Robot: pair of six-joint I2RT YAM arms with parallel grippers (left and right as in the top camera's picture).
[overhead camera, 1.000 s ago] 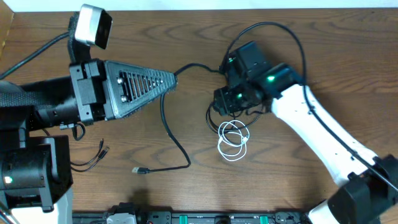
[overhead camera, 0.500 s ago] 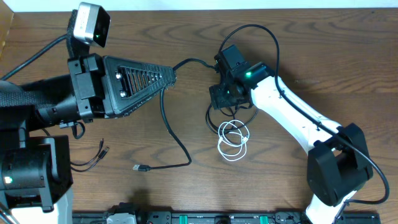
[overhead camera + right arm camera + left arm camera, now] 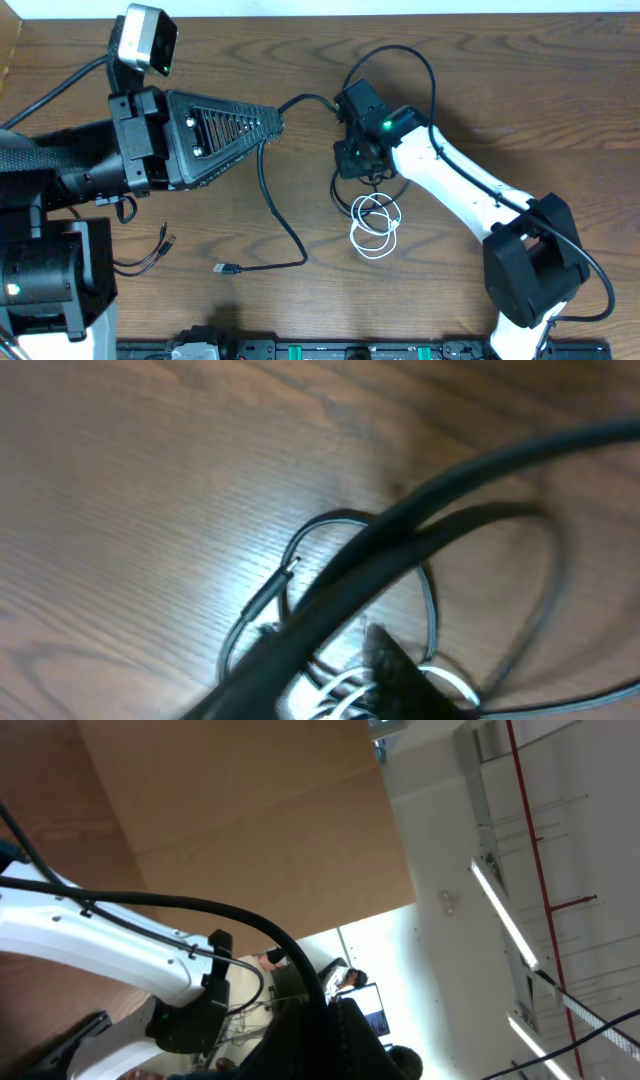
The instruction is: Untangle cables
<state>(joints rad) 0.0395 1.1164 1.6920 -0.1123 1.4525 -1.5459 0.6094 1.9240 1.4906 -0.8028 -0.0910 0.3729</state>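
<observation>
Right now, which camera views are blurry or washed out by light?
Overhead: sharp and evenly lit, with the white cable crisp. Right wrist: smeared throughout, a black cable close to the lens badly out of focus, and pale glare on the table. Left wrist: tilted upward, focus fair, bright around the ceiling light.

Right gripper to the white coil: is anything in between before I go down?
Yes. Loops of the black cable lie between the right gripper and the white coil, overlapping its top edge. In the right wrist view a black strand also crosses in front of the coil.
</observation>
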